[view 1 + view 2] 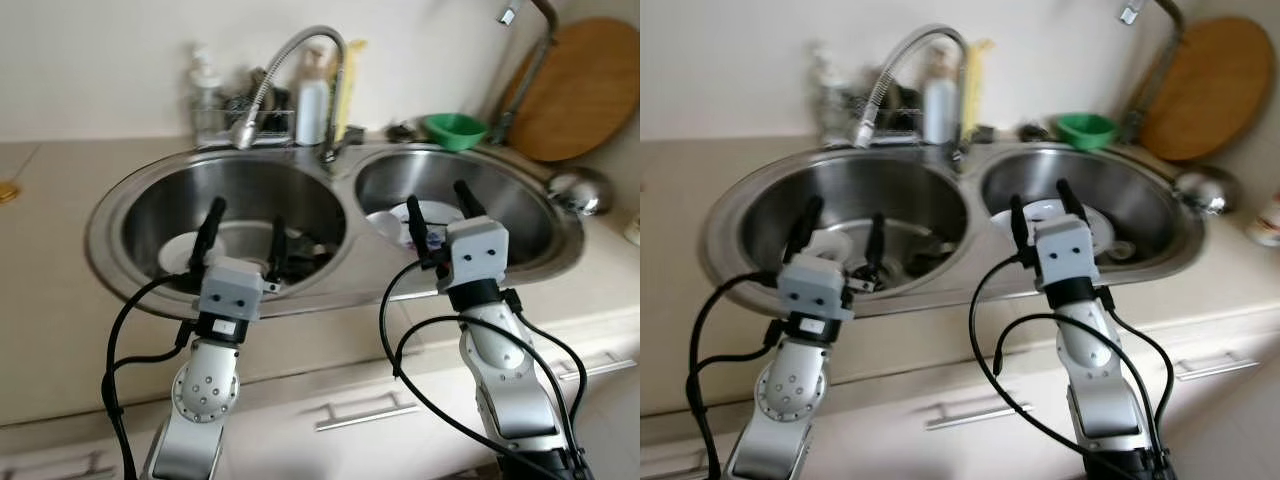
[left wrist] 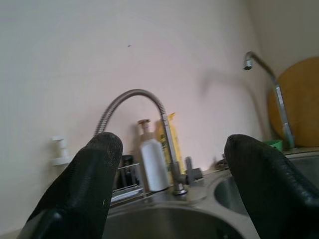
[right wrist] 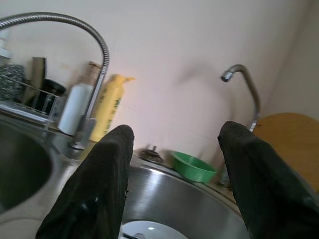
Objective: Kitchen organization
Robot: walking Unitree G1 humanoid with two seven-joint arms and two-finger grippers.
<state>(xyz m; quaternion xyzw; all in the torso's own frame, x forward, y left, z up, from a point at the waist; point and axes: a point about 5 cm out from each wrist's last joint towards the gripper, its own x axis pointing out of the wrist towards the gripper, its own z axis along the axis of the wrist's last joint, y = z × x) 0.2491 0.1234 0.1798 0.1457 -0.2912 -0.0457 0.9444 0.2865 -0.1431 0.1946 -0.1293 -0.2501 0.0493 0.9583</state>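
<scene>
Head view: right pincer [image 1: 440,207] over, seemingly, plate [image 1: 385,224]

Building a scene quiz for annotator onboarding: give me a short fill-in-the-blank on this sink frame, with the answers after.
1. The left gripper hovers over the ____ basin of the double sink.
2. The small bowl behind the right basin is ____ in colour.
3. Both the left gripper and the right gripper have their fingers ____.
4. The round wooden cutting board leans against the ____.

Answers: left; green; open; wall
</scene>
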